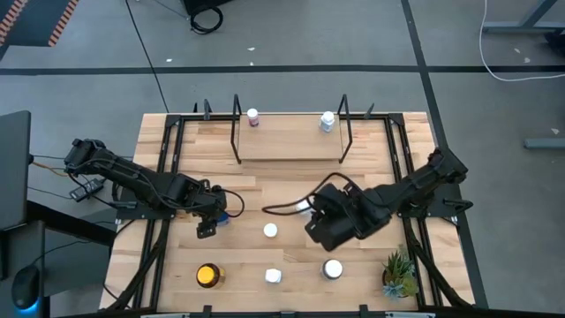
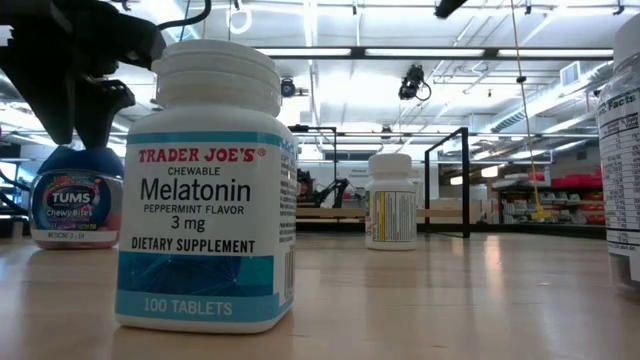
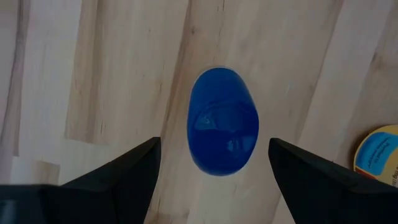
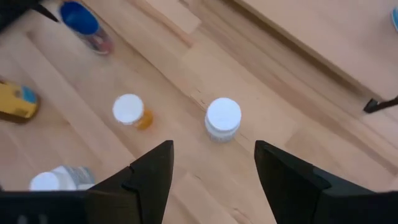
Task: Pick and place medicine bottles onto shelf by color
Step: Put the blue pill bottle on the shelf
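The left hand (image 1: pixel 212 221) hangs over the left half of the light butcher-block wooden desk (image 1: pixel 291 177), its two dark fingers (image 3: pixel 124 171) spread apart and holding nothing. Directly beneath it stands the blue-lidded round Tums bottle (image 3: pixel 222 121), whose cap lies between the fingers without touching either; in the low view this bottle (image 2: pixel 76 205) stands in plain view below the hand's fingertips. Nearer the desk's front edge than that hand stands the larger amber-yellow bottle (image 1: pixel 208 276).

Between the two hands stands a small white-capped orange bottle (image 1: pixel 270 230), and toward the front from it a white-capped Trader Joe's Melatonin bottle (image 1: pixel 274 276), which fills the low view's foreground (image 2: pixel 205 190).

The right hand (image 1: pixel 311 212) hovers just right of the desk's middle, fingers (image 4: pixel 149 177) parted and empty. Ahead of those fingers, apart from them, a white-capped white bottle (image 4: pixel 222 118) stands upright on the desk. A wide white-lidded bottle (image 1: pixel 333 268) stands toward the front from this hand, and a small green potted plant (image 1: pixel 399 274) sits off to its right near the corner.

Beyond both hands, at the desk's far side, the low light-wood shelf with thin black metal uprights (image 1: pixel 291 146) carries two bottles: a white-capped reddish bottle (image 1: pixel 253 117) at its left rear and a white-capped pale bottle (image 1: pixel 327 121) at its right rear.
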### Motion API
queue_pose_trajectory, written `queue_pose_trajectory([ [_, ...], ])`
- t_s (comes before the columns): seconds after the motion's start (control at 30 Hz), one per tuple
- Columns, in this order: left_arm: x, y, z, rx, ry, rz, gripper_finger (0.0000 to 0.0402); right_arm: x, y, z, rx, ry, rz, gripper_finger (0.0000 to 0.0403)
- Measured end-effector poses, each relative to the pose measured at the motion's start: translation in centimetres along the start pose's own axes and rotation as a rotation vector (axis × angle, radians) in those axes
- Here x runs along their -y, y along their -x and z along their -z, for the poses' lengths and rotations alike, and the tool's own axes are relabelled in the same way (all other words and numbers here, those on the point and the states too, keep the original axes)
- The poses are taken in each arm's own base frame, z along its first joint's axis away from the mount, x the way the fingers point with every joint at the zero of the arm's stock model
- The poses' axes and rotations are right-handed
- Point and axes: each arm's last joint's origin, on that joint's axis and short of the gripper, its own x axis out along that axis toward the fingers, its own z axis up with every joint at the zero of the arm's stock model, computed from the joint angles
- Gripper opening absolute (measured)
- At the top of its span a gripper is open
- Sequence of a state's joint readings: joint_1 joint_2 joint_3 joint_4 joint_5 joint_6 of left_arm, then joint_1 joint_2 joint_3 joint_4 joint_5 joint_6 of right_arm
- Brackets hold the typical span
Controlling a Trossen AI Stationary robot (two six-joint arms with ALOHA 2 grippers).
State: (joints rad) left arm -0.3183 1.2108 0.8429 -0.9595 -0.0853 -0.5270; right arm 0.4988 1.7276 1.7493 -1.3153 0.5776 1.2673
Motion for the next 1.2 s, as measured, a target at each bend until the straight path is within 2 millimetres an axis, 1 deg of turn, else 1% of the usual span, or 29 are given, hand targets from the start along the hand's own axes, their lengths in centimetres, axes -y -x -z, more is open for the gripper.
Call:
queue_pose_trajectory([
  [0.07,0.0,0.0,-0.1,0.008,-0.007,0.004,0.0302,0.3,0.9,0.1,0.022,0.002,-0.021,0.0231],
  [0.2,0.1,0.0,-0.1,0.014,-0.021,0.007,0.0302,1.5,3.0,-0.7,0.088,0.015,-0.068,0.0231],
  [0.3,0.1,0.0,-0.2,0.015,-0.022,0.008,0.0302,2.7,4.5,-1.6,0.123,0.103,-0.106,0.0231],
  [0.4,0.1,0.0,-0.2,0.016,-0.022,0.008,0.0302,3.5,5.1,-2.9,0.123,0.222,-0.163,0.0231],
  [0.53,0.1,0.0,-0.2,0.018,-0.018,0.009,0.0302,3.9,4.5,-4.7,0.052,0.339,-0.269,0.0231],
  [0.7,0.1,0.0,-0.2,0.020,0.003,0.011,0.0302,4.1,3.4,-6.1,0.027,0.427,-0.303,0.0231],
  [0.8,0.0,-0.1,-0.3,0.034,0.006,-0.019,0.0302,4.4,3.0,-6.6,0.041,0.468,-0.287,0.0231],
  [0.93,0.1,-0.8,-0.6,0.018,0.010,-0.042,0.0302,4.7,2.7,-7.1,0.059,0.495,-0.256,0.0231],
  [1.07,0.6,-2.0,-0.8,-0.025,-0.002,-0.044,0.0302,4.8,2.7,-7.1,0.060,0.532,-0.250,0.0231],
  [1.2,1.0,-3.0,-0.9,-0.065,-0.015,-0.062,0.0302,4.8,2.7,-7.1,0.058,0.520,-0.249,0.0231],
])
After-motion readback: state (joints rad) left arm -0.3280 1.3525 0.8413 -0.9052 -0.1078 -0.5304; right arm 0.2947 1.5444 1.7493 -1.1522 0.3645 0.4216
